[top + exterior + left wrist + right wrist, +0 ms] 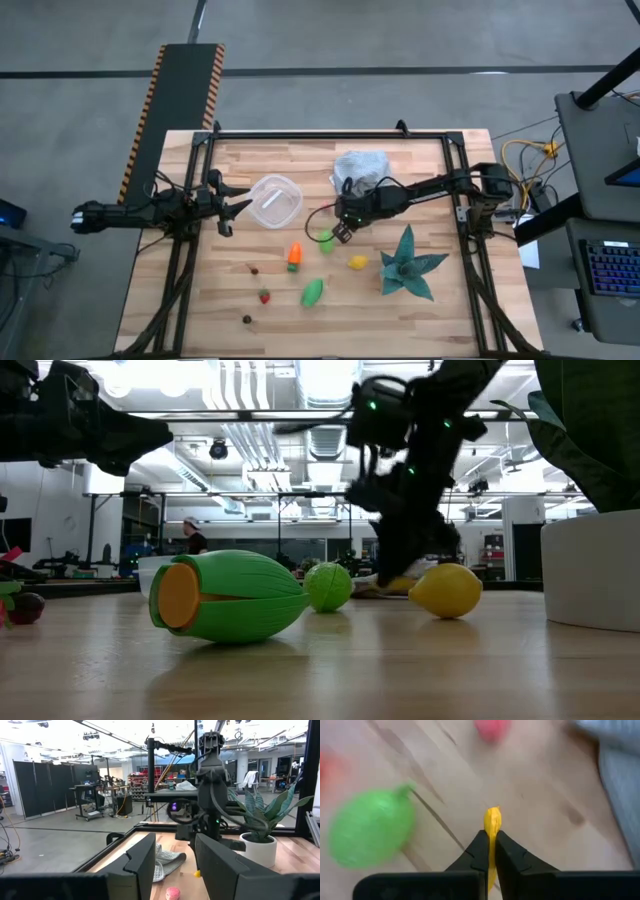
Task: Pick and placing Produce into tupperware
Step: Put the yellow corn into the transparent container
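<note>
Several toy produce pieces (313, 291) dot the wooden table (440, 310); bright workshop beyond.

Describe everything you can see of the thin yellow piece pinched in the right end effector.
The thin yellow piece is a small, flat, bright yellow sliver, smooth and plastic-looking, seen edge-on with a rounded tip. It stands between the two dark fingers of the right end effector, which is shut on it, its tip poking out past the fingertips. It is over the bare wooden table, near a round green fruit. Whether its lower end touches the table cannot be told. Its full shape is hidden.
</note>
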`<state>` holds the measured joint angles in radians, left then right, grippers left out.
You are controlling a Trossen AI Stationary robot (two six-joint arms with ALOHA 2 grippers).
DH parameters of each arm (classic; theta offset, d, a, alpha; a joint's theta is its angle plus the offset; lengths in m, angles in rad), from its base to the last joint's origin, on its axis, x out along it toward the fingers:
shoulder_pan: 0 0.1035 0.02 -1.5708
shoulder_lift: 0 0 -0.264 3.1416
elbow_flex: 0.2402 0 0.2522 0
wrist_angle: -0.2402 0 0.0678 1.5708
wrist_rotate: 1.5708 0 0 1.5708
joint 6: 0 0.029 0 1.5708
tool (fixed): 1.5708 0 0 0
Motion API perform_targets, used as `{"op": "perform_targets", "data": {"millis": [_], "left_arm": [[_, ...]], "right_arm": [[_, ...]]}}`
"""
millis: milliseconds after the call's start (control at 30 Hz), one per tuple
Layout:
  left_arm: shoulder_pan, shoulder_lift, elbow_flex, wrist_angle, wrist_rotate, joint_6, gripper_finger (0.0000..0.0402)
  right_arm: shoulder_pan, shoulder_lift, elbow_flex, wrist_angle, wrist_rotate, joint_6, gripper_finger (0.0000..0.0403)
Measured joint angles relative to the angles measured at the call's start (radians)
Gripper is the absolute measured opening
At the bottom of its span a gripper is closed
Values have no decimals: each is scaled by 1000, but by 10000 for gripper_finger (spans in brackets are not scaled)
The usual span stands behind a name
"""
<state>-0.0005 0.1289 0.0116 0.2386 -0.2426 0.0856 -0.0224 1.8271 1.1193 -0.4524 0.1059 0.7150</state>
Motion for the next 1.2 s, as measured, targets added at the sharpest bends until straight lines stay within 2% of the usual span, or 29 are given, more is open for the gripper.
{"op": "perform_targets", "data": {"millis": [367,533,633,933,1200], "left_arm": [[0,0,0,0,0,0,126],[0,0,0,1,0,0,126],[0,-1,0,0,0,0,126],[0,-1,0,1,0,0,126],[0,0,0,0,0,0,126]], "right_arm": [[-3,4,174,4,18,-177,11],[-9,46,249,57,21,-291,12],[-21,91,297,95,16,-346,12],[-70,289,524,90,-64,-465,12],[-98,407,715,61,-87,-563,13]]}}
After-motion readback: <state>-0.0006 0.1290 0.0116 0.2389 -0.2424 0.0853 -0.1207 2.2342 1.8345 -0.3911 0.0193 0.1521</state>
